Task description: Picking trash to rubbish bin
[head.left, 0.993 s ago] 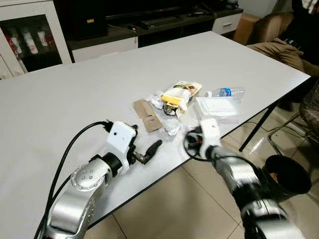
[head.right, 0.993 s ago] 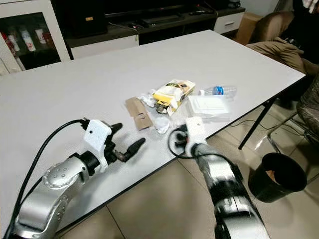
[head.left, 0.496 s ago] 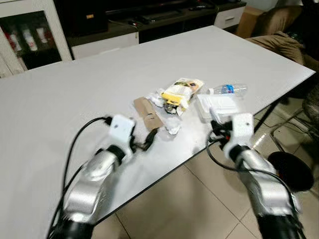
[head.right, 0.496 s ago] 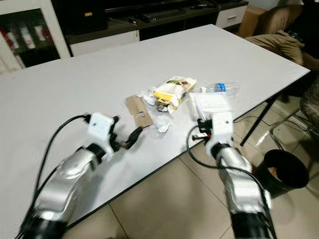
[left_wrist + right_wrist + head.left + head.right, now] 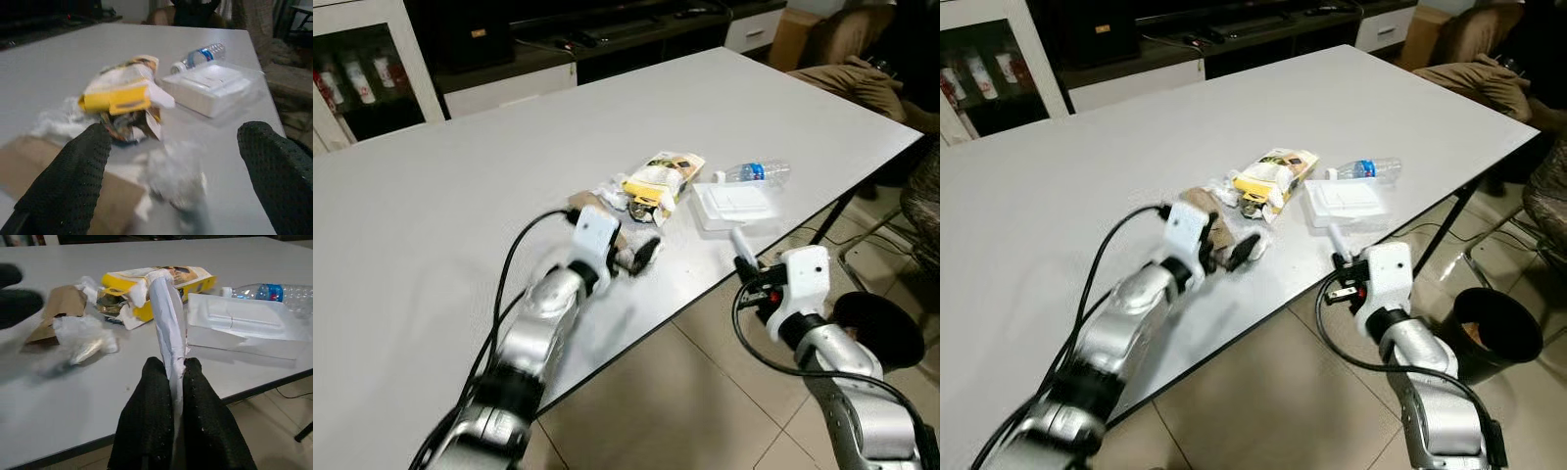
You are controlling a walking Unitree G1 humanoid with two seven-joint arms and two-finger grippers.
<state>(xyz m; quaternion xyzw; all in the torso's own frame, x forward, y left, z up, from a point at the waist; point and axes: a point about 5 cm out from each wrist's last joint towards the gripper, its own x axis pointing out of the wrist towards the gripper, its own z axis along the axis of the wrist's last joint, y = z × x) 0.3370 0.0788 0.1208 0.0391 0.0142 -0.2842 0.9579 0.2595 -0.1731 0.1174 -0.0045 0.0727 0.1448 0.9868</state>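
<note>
Barely started: my right gripper (image 5: 171, 377) is clamped on a white wrapper (image 5: 166, 318) off the table edge, left gripper (image 5: 171, 166) open short of the crumpled tissue (image 5: 173, 176), pile not binned (image 5: 1494, 333).

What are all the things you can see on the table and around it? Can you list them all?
table: one, white, filling the middle of the room
yellow snack bag: one, yellow and white, in the trash pile
brown cardboard: one piece, brown, beside the bag
crumpled white wrapper: one, white, near the table's front edge
white plastic tray: one, white, right of the bag
water bottle: one, clear with blue label, behind the tray
rubbish bin: one, black, on the floor to the right
cabinet: one, white with glass door, back left
left gripper: black fingers open, not yet at the wrapper
right gripper: black fingers shut on a white strip, off the table's edge
</note>
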